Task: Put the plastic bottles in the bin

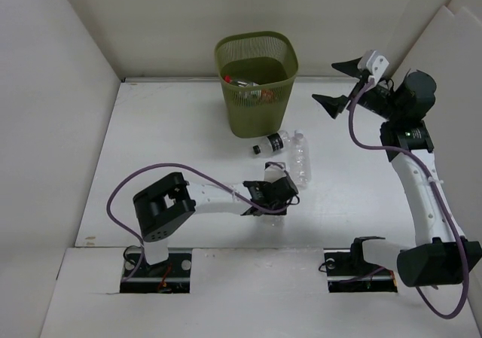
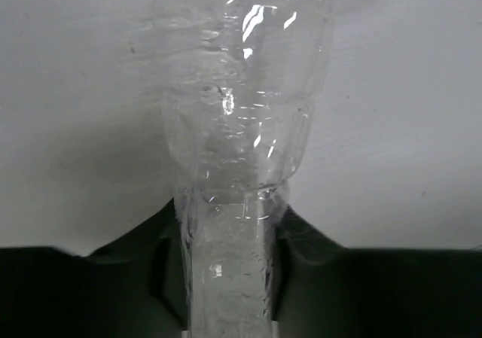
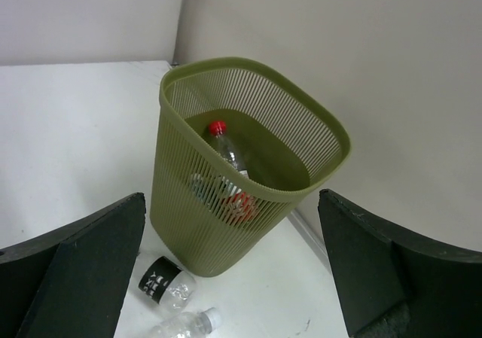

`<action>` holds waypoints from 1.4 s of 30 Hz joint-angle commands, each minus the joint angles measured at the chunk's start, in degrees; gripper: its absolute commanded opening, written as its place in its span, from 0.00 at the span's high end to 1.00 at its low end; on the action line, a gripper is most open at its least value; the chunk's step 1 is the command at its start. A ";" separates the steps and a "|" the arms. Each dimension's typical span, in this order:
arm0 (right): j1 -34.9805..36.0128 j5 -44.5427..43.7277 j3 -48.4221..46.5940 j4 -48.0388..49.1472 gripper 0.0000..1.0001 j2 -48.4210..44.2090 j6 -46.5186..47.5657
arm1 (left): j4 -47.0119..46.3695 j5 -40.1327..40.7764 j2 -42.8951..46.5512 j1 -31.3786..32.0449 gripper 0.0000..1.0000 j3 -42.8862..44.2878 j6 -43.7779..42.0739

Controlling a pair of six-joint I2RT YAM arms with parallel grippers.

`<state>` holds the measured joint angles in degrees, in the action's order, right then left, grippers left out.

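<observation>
The left gripper (image 1: pixel 282 190) sat low over the surface (image 1: pixel 173 127), pinching a clear bottle (image 2: pixel 241 127) tight, probably so it could lift it. The bottle stuck out just in front of the gripper. The bin (image 1: pixel 256 82) stood farther off, with a red-capped bottle (image 3: pixel 221 138) inside. A black-label bottle (image 1: pixel 273 144) lay near the bin. The right gripper (image 1: pixel 331 84) hung high beside the bin, spread wide, holding nothing.

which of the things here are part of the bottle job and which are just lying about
Job: bin; red-capped bottle inside it; black-label bottle and clear bottle on the table; crinkly bottle in the left gripper.
Just there: purple cables; white table.
</observation>
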<state>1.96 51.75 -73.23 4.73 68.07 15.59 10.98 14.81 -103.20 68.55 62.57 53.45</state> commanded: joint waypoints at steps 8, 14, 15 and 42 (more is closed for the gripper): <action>0.50 4.50 -0.42 1.77 0.00 -0.93 -0.73 | 13.70 9.25 13.42 7.63 1.00 -2.37 4.29; 2.97 8.89 1.94 13.70 0.00 -0.40 -9.69 | 19.26 34.12 24.43 12.13 1.00 3.88 -2.53; 3.92 8.90 1.95 16.34 0.00 -0.40 -13.53 | 17.08 36.93 27.23 12.13 1.00 3.88 -5.17; 23.79 7.40 2.31 59.24 0.00 17.44 -41.78 | -52.03 15.26 44.40 -1.23 1.00 -15.54 -60.31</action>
<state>23.81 60.69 -67.77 62.61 84.09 -26.89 -35.24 35.40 -60.42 67.00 47.22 -4.58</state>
